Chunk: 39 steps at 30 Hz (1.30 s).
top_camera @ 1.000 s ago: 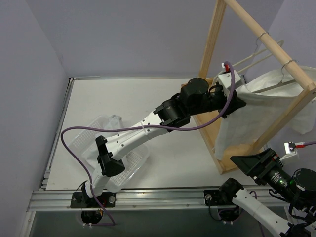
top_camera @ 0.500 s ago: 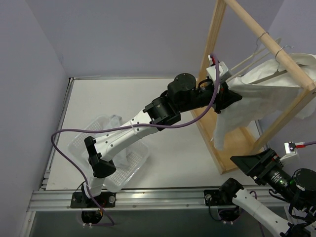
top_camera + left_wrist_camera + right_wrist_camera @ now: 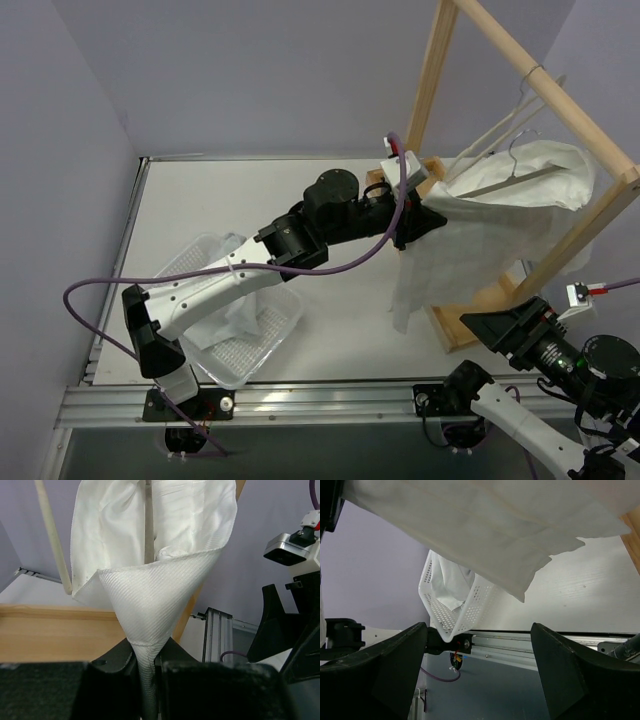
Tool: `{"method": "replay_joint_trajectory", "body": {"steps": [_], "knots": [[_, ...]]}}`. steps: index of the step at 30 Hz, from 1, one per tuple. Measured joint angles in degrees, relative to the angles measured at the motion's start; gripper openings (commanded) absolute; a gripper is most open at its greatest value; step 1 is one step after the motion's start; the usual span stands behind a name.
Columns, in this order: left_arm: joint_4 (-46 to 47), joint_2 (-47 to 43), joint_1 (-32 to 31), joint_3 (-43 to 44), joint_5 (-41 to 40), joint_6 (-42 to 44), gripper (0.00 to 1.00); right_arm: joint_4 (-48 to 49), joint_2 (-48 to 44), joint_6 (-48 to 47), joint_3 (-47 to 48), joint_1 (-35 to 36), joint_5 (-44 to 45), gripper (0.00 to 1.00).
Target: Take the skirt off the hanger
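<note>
Left gripper [image 3: 147, 650] jaws pinched the skirt [image 3: 155, 595], right gripper [image 3: 479, 626] gaped empty; a steady leftward pull looked best to clear the hanger [image 3: 520, 172].

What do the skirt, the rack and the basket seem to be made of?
The skirt looks like matte white woven cloth; a fine twill weave shows. The rack seems pale unpainted wood. The basket is probably white plastic, with perforated walls.

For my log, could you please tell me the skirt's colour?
The skirt is white, clearest in the left wrist view.
</note>
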Motion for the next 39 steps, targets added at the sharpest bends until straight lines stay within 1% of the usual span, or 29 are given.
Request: {"method": "replay_joint_trajectory", "body": {"steps": [4,10,16,17,20,21,22,24,28,32,36,39], "knots": [[-0.07,-5.68,1.51,-6.36,-0.66,0.98,0.02,2.32,0.35,-0.66,-3.02,0.02,-0.13,0.8],[-4.55,-20.52,2.34,-19.58,-6.25,0.85,0.02,5.27,5.55,-3.17,-3.67,0.02,-0.2,0.8],[-14.36,-35.98,3.34,-33.29,-12.9,-0.59,0.02,11.13,12.94,-6.62,-4.07,0.02,-1.07,0.8],[-16.52,-38.34,3.96,-35.21,-13.75,-0.81,0.02,12.74,14.01,-7.43,-4.07,0.02,-1.29,0.79],[-21.81,-43.04,5.35,-38.84,-15.37,-1.86,0.02,17.33,16.2,-9.4,-4.07,0.02,-2.32,0.71],[-23.45,-44.13,5.7,-39.6,-15.69,-2.19,0.02,19.02,16.85,-9.9,-4.07,0.02,-2.71,0.66],[-25.0,-44.94,5.9,-40.06,-15.93,-2.49,0.02,20.81,17.49,-10.29,-4.07,0.02,-3.1,0.65],[-27.19,-45.88,5.99,-40.59,-16.04,-3.17,0.02,24.17,19.21,-10.99,-3.69,0.02,-4.74,0.57],[-29.33,-46.27,5.99,-40.65,-15.82,-3.69,0.02,28.85,25.68,-12.31,-0.02,0.02,-7.37,0.5],[-30.21,-46.05,5.99,-40.63,-14.91,-4.22,0.02,33.73,31.54,-13.44,2.4,0.02,-8.46,0.4],[-30.51,-45.83,5.99,-40.61,-12.87,-4.7,0.02,35.98,33.62,-14.45,2.38,0.02,-8.61,0.36],[-30.86,-44.94,5.99,-40.02,-10.93,-4.98,0.02,36.61,33.79,-15.17,2.56,0.02,-8.68,0.35]]}}
